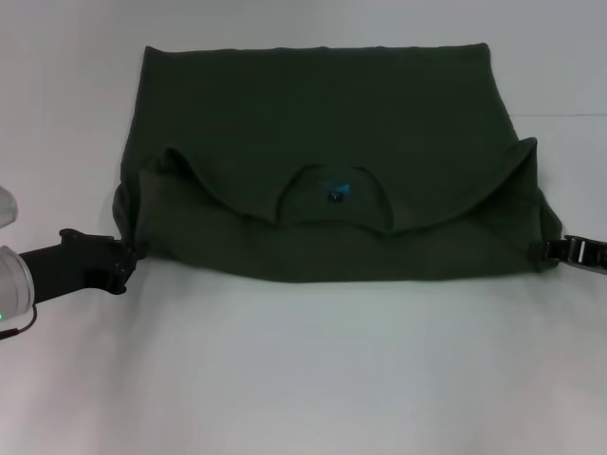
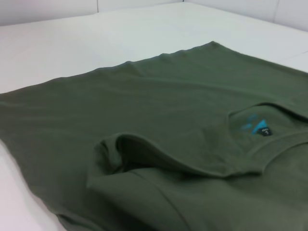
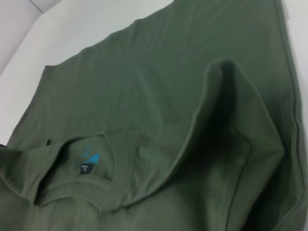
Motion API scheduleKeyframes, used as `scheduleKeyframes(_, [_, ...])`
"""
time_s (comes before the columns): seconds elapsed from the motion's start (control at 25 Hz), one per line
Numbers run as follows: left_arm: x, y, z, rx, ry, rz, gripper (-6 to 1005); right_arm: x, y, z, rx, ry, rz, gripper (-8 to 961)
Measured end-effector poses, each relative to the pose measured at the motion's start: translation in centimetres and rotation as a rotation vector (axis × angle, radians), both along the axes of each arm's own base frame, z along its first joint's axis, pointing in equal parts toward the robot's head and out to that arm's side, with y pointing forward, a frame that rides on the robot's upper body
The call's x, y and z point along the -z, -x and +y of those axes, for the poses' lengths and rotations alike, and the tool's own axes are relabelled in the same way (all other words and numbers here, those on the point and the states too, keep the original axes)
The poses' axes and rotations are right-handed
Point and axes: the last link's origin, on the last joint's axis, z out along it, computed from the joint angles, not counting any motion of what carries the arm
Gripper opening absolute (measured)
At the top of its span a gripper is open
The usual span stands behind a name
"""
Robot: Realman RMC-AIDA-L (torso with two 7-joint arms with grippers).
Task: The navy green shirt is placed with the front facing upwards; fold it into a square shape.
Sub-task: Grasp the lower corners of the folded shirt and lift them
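The navy green shirt lies on the white table, its upper part folded over towards me so the plain back side faces up. The collar and its black neck label show in the middle of the folded flap. My left gripper sits at the shirt's near left edge, touching the cloth. At the near right corner, my right gripper also touches the fabric. The left wrist view shows the shirt with a raised fold and the label. The right wrist view shows the shirt and label.
The white table runs wide in front of the shirt and on both sides. A pale wall or raised edge shows beyond the shirt in the left wrist view.
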Motion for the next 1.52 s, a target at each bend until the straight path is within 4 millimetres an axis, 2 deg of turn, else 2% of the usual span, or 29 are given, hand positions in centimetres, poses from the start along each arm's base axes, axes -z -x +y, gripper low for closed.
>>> scheduleKeyframes(0.2, [-0.3,-0.3,-0.9,-0.019,0.038,-0.069,-1,-0.9,-0.7,-1.3,-0.03,-0.011,0.033,83])
scheduleKeyframes(0.28, [-1.0,-0.4,-2.0,-0.032,0.066,-0.112,-2,-1.3,-1.1,-2.0,-0.038,-0.017,0.048,45])
scheduleKeyframes(0.48, [-2.2,-0.2,-4.8,-0.063,0.126,-0.189,-2,-2.5,-2.1,-4.4,-0.058,-0.014,0.072,43])
scheduleKeyframes(0.72, [-3.0,0.5,-7.7,-0.079,0.165,-0.278,-2,-2.9,-3.4,-7.8,-0.081,0.01,0.082,47])
scheduleKeyframes(0.92, [-3.2,0.9,-10.3,-0.083,0.23,-0.329,-2,-3.1,-3.7,-10.6,-0.141,0.035,0.113,51])
scheduleKeyframes(1.24, [-2.8,0.9,-13.2,-0.099,0.38,-0.361,-1,-3.3,-4.3,-15.5,-0.196,0.053,0.175,56])
scheduleKeyframes(1.52, [-2.8,0.6,-15.2,-0.104,0.486,-0.397,-1,-3.4,-4.6,-18.7,-0.223,0.062,0.209,61])
